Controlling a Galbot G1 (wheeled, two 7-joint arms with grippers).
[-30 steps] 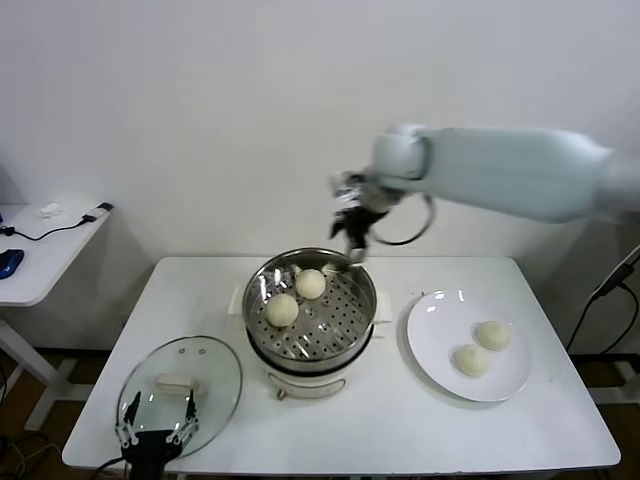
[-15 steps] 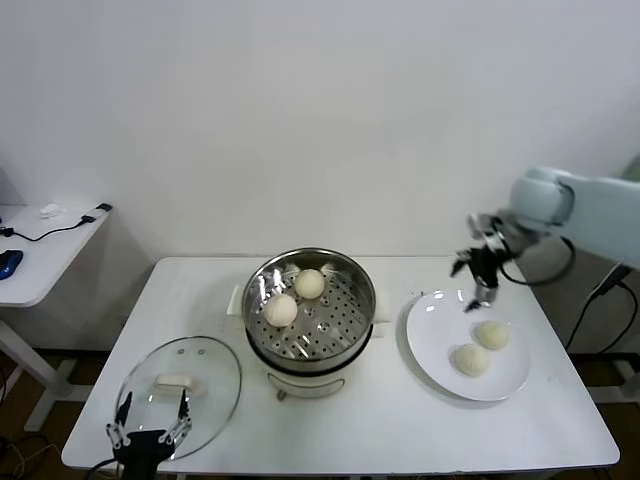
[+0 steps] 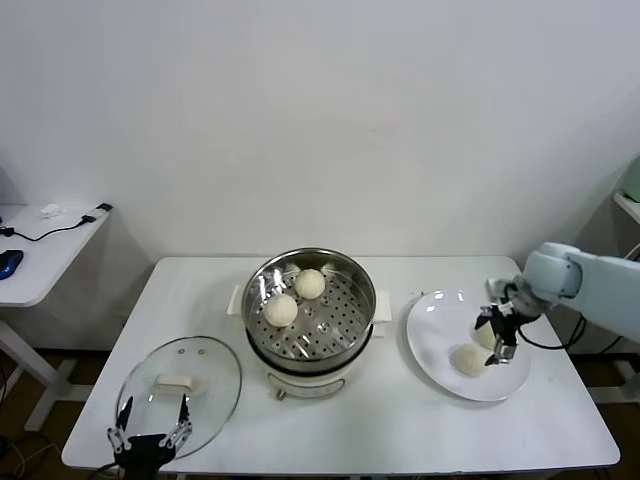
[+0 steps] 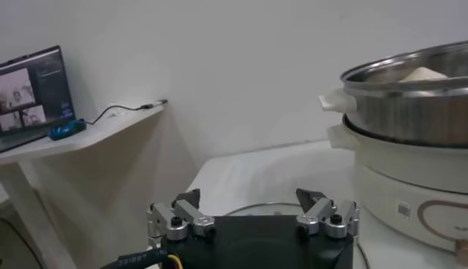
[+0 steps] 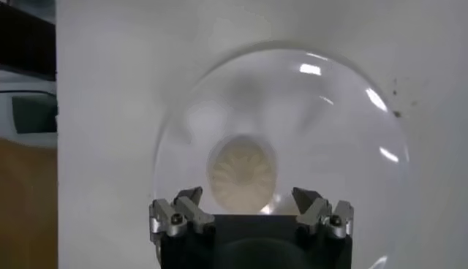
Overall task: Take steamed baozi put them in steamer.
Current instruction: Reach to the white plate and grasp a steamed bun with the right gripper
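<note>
White plate (image 3: 440,345) near the tabletop's right edge now has the right gripper (image 3: 496,335) down over its two buns (image 3: 467,359), having swung over from the steamer (image 3: 310,300) (two buns already inside). Right wrist view: jaws wide, empty, straddling one bun (image 5: 243,170). Left gripper (image 4: 252,219) idles open at the front-left corner.

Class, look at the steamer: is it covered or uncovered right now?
Uncovered. The glass lid lies flat on the table beside the steamer, and two baozi show on its perforated tray.

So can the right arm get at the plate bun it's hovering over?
Probably yes: the right gripper hangs over the plate with jaws open, the bun lies centred below them, and nothing blocks the drop.
</note>
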